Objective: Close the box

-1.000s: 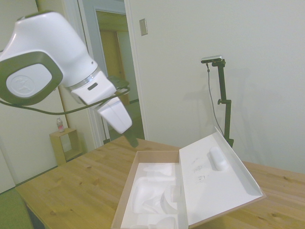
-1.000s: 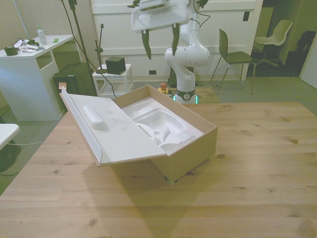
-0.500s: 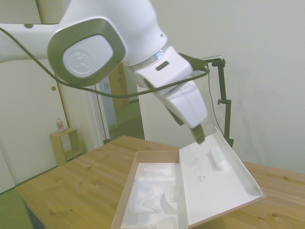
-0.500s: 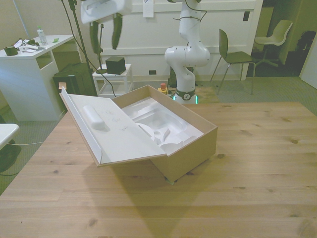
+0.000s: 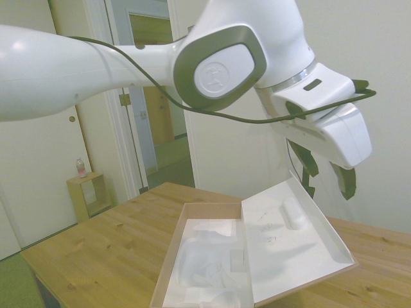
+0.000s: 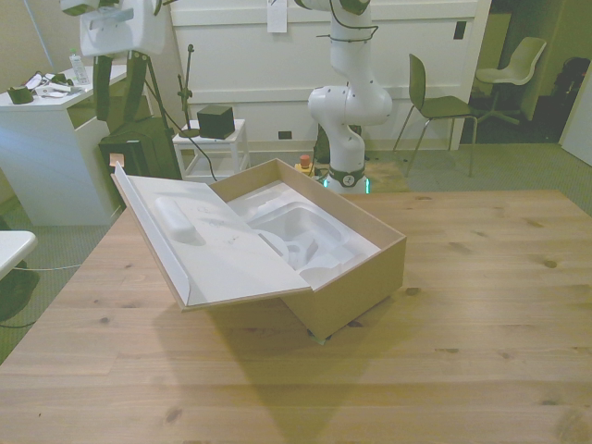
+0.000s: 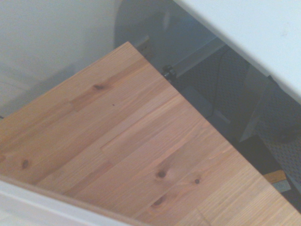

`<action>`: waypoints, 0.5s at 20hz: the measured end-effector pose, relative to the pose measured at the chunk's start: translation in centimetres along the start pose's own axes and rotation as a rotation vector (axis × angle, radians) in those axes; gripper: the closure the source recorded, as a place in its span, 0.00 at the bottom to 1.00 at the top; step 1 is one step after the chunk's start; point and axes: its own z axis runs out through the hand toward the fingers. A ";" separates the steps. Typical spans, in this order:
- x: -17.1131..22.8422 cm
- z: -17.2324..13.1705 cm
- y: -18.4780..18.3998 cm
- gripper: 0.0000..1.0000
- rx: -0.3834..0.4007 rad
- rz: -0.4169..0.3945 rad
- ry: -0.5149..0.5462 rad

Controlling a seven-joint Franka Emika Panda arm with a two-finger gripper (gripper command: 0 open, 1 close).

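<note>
The box (image 6: 347,277) sits open on the wooden desk (image 6: 462,324), nearer the front view's left than its right, and turned at an angle to the desk's edges. Its lid (image 6: 217,245) is swung back and leans outward toward the front view's left, propped at a slant with its white inner face up; a long rounded bump (image 5: 294,213) is moulded into that face. Inside the brown walls lies the white moulded insert (image 6: 301,231), with several sunken pockets (their exact shapes are hard to make out from either side). The gripper (image 6: 117,88) hangs in the air above and beyond the lid's raised outer edge, well clear of the cardboard, touching nothing. Its two dark fingers (image 5: 347,182) point downward and stand spread apart, with nothing between them. In the side view the arm's big white joint (image 5: 237,58) fills the upper part of the picture, above the box. From the wrist, a corner of the bare desk (image 7: 131,155) shows, with a pale strip of the lid's edge (image 7: 56,207) along one border and floor beyond the desk's edge.
</note>
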 end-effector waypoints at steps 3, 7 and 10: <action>1.3 2.8 -0.5 0.00 -0.041 0.016 0.011; 3.1 6.4 -0.4 0.00 -0.079 0.035 0.016; 3.3 8.4 -0.6 0.00 -0.085 0.043 -0.004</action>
